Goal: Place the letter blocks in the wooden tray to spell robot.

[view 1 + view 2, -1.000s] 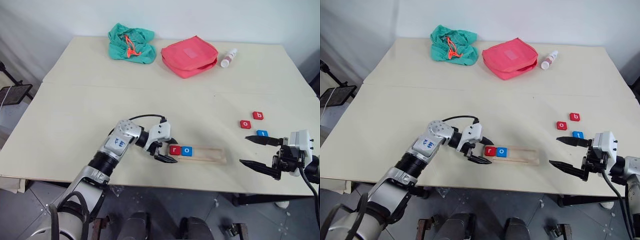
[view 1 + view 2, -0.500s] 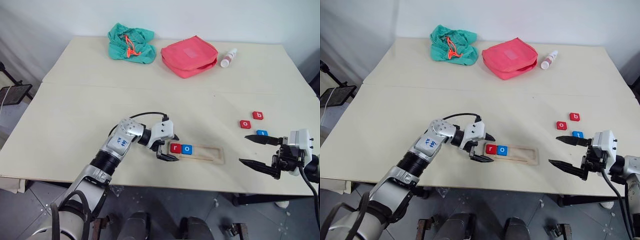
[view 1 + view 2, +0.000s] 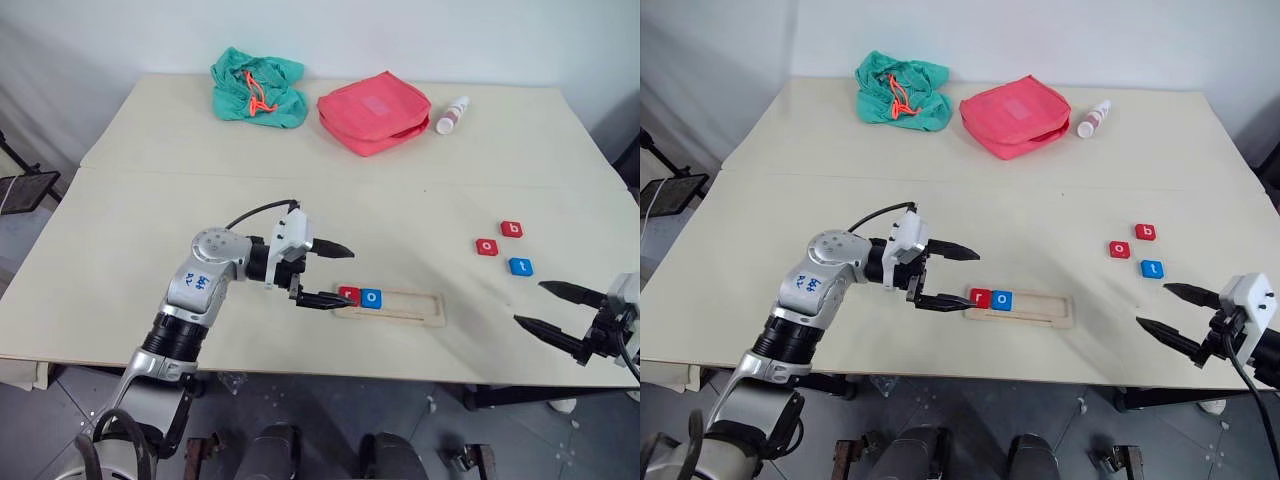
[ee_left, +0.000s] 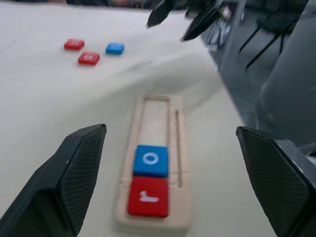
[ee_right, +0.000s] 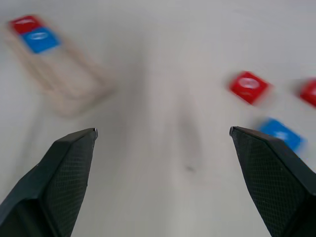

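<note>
Tray status: wooden tray [image 3: 392,304] lies near the front edge of the table [image 3: 150,210], long axis running left to right. Two letter blocks sit touching in its left end, red "r" block [image 3: 349,295] outermost and blue "o" block [image 3: 371,297] just right of it (rest of the groove is bare wood).

Loose blocks: three lie on the table well to the right of the tray. Red "b" block [image 3: 511,229] is farthest back, red "o" block [image 3: 487,246] sits near it toward the left and front, and blue "t" block [image 3: 520,266] lies nearest the front; none touch.

Left gripper [image 3: 326,272] hangs just left of the tray's left end, pointing right, fingers wide apart and gripping nothing. One fingertip overlaps the "r" block in view but is well above it.

Right gripper [image 3: 545,307] is at the table's front right edge, in front of and to the right of the "t" block, fingers spread wide, nothing between them.

Back of table: green cloth bag [image 3: 255,86], red pouch [image 3: 374,111], small white bottle [image 3: 452,115] lying on its side.
</note>
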Controlling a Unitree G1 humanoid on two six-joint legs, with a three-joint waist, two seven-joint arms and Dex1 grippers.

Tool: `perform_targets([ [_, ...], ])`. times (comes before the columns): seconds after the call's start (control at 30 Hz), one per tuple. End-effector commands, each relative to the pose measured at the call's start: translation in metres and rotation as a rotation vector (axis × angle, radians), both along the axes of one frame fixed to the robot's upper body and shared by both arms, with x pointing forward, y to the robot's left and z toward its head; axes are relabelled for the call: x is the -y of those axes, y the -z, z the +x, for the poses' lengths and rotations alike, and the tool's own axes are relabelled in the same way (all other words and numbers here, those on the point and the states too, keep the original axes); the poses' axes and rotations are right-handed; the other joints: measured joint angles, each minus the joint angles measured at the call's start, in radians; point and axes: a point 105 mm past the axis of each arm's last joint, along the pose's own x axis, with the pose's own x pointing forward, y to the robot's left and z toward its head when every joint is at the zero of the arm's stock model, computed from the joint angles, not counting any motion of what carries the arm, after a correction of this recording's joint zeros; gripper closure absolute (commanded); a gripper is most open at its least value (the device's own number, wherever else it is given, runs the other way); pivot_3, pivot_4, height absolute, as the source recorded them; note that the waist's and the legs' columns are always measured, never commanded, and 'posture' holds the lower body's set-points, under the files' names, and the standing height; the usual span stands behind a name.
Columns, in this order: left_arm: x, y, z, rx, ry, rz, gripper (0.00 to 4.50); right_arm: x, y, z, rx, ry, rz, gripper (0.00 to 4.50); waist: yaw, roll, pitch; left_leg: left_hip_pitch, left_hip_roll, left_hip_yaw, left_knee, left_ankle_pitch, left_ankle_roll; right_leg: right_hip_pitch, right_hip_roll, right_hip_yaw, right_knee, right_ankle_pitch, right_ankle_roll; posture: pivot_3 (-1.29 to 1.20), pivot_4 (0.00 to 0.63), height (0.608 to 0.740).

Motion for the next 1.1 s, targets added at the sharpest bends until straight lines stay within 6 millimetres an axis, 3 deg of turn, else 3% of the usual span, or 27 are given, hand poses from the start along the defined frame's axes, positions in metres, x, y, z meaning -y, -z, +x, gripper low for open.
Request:
perform_targets([
  [0.03,-0.01,-0.004,0.008,0.126,-0.045,-0.059,0.03,0.008,-0.009,0.008,0.075,0.19,0.03,0.0,0.0,0.0,0.0,0.0,0.0,0.0,0.0,0.0,0.0,0.0,0.0,0.0,0.0,0.0,0.0,0.0,0.15,0.74],
  [0.2,-0.021,-0.001,0.019,0.123,-0.084,-0.098,0.03,0.007,-0.007,0.007,0.094,0.277,0.074,0.0,0.003,0.0,0.0,0.0,-0.001,0.0,-0.001,0.0,0.0,0.0,-0.001,0.0,0.0,0.0,0.0,0.0,0.15,0.74],
  [0.3,-0.03,0.016,0.003,0.115,0.01,-0.041,0.03,-0.002,0.0,0.003,0.112,0.301,0.103,0.0,0.001,0.0,0.0,0.0,-0.001,0.0,-0.001,0.0,0.0,0.0,-0.001,0.0,0.001,0.0,0.0,0.0,0.15,0.74],
  [0.57,-0.05,0.025,-0.01,0.099,-0.006,-0.032,0.03,0.001,-0.007,0.01,0.135,0.404,0.141,0.0,-0.002,0.001,-0.001,0.002,-0.001,-0.004,-0.002,0.0,0.0,-0.001,-0.001,0.002,0.002,0.0,0.0,0.0,0.15,0.74],
  [1.1,-0.055,0.027,-0.015,0.086,-0.009,-0.033,0.03,0.006,-0.013,0.013,0.124,0.419,0.14,0.0,-0.001,0.001,-0.001,0.002,-0.001,-0.005,-0.002,0.0,0.001,0.0,-0.001,0.003,0.002,0.0,0.0,0.0,0.15,0.74],
])
